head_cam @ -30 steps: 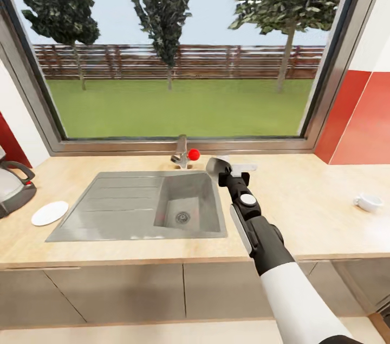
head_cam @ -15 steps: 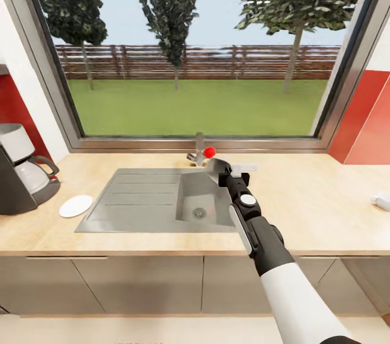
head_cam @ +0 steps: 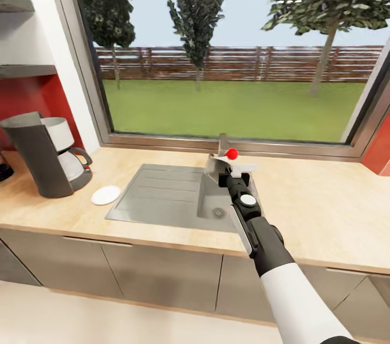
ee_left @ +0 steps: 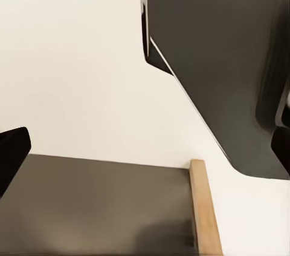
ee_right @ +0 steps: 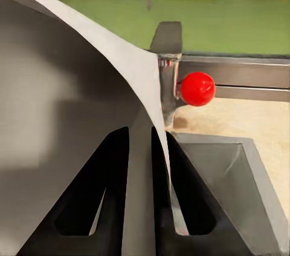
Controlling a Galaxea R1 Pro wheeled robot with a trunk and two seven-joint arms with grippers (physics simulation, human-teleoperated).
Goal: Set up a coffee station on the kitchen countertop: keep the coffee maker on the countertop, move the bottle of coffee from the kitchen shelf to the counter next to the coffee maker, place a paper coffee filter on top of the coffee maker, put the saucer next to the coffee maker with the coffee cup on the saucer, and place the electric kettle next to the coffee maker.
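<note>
No readable text, label or number appears on anything here

Countertop (head_cam: 319, 214): wide bare stretch lying open to the right of the sink (head_cam: 179, 198), running to the window sill.

Sink: taking up the middle of the counter, its basin sunk below the surface; faucet (head_cam: 223, 148) with red knob (head_cam: 232, 154) standing at its back edge, just ahead of the right gripper (head_cam: 219, 166).

Coffee maker (head_cam: 46, 154): occupying the left end of the counter, upright; saucer (head_cam: 105, 195) lying just beside it, toward the sink. A narrow open strip is showing between saucer and sink.

Shelves (head_cam: 21, 35): overhanging the far left, above the coffee maker, limiting overhead approach there.
</note>
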